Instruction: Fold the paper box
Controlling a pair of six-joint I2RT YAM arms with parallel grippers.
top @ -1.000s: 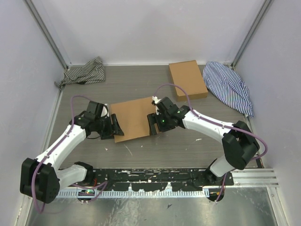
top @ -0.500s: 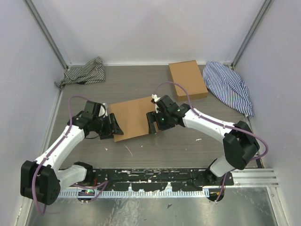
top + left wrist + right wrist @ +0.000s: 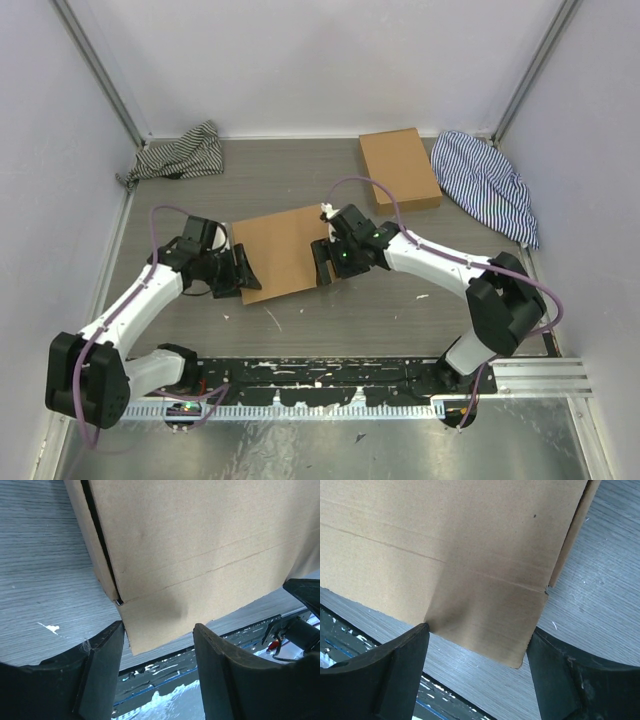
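The paper box [image 3: 285, 250] is a brown cardboard box with crease lines, lying mid-table between the arms. My left gripper [image 3: 245, 271] is open at its near left corner. In the left wrist view the cardboard [image 3: 190, 545] fills the top, and its near flap hangs into the gap of the left gripper [image 3: 157, 667], its edge against the left finger. My right gripper [image 3: 322, 262] is open at the box's near right edge. In the right wrist view the cardboard [image 3: 445, 545] has a flap corner reaching between the fingers of the right gripper [image 3: 477, 667].
A smaller brown cardboard box [image 3: 399, 168] lies at the back right. A blue striped cloth [image 3: 490, 185] lies beside it by the right wall. A dark striped cloth [image 3: 180, 153] lies at the back left. The black base rail [image 3: 330, 375] runs along the near edge.
My right gripper has barely moved at the box's right edge. My left gripper has barely moved. The box lies in the same place.
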